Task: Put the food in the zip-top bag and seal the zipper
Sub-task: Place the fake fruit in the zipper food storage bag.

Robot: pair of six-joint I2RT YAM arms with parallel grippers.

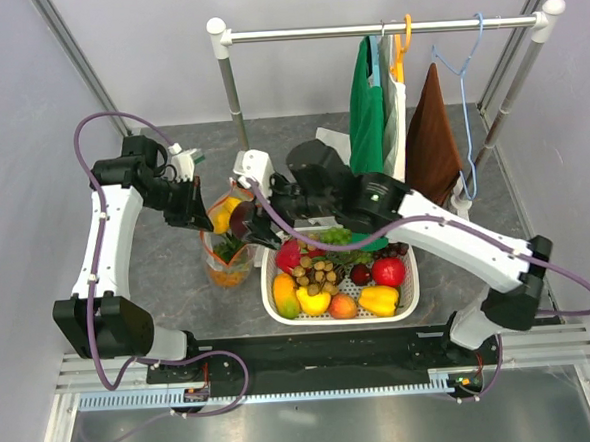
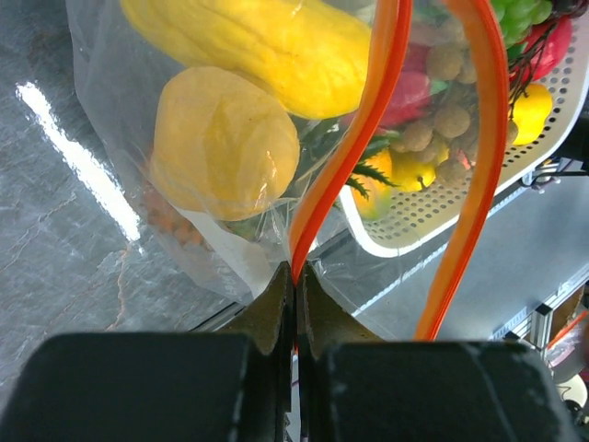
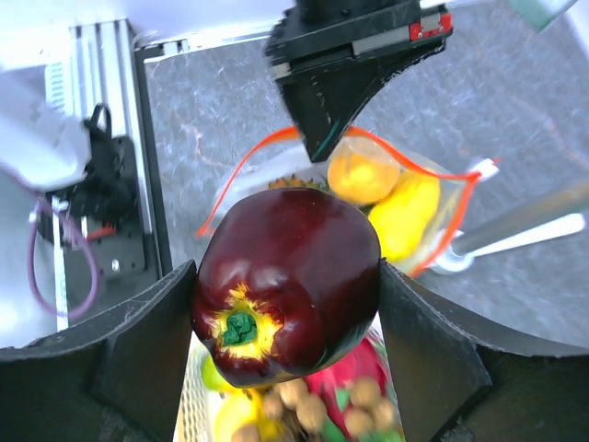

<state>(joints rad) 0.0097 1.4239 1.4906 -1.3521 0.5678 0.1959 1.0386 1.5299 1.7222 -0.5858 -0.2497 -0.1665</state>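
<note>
Right pincer (image 3: 287,308) is spread wide around one dark red fruit (image 3: 285,258), gripping it by its flanks with the stem end turned toward the wrist camera. Nearest to us on the table sits one white basket (image 1: 414,274), heaped with more fruit than we can count surely. Just left of it stands the one zip-top bag (image 1: 213,254), upright, with one pineapple (image 1: 230,273) at the bottom and two yellow pieces (image 2: 221,143) on top.

What the drop turns on, we judge, is this. The bag's mouth lies close by, to the left of and below the held fruit. The zipper (image 2: 368,120) gapes as a loop whose long axis runs near to far, its small white slider at the far end. So the fruit must go left and down through that slot, and the right pincer is the one placed to do it. A little farther back and to the left, the left pincer (image 2: 294,293) is clenched on the left lip of the zipper, holding the mouth open.
</note>
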